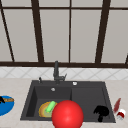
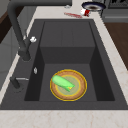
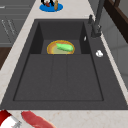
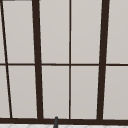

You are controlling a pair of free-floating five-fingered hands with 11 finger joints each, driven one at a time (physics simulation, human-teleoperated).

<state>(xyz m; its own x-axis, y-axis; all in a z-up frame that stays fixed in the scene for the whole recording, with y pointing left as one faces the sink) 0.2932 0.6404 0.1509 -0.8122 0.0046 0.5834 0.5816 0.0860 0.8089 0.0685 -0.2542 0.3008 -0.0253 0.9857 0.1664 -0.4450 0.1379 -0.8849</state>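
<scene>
Red ball (image 1: 67, 114) sits closest to the front camera, big and round. It overlaps the front rim of the sink (image 1: 87, 93) and the right edge of the plate behind it. I can't tell if it is resting on anything.

The right hand (image 1: 101, 111) is just right of the ball, seen against the flat right half of the sink near the front rim. It shows as a dark blob with nothing visibly in it. Clenched or released: cannot tell. It looks apart from the ball.

The things nearest the hand lie on the tabletop (image 1: 15, 87), just past the sink's right rim. They are a long red piece (image 1: 117, 105) and a small red-and-white item (image 1: 121, 114), close to each other. Neither is touched.

A yellow-rimmed brown plate (image 2: 80, 87) lies flat on the floor of the deep left basin. A green oblong thing (image 2: 61, 83) lies across it, maybe a cucumber or a sponge.

The dark faucet (image 1: 56, 71) stands at the back rim over the left basin. A blue plate (image 1: 6, 107) on the tabletop far left carries small items too unclear to name. Behind everything is a dark-framed window (image 4: 85, 32).

My read on progress: a black gripper is at the blue plate with a brown item at its fingers. The plate and green thing are in the basin and the red items lie on the tabletop, but the handling is under way.
</scene>
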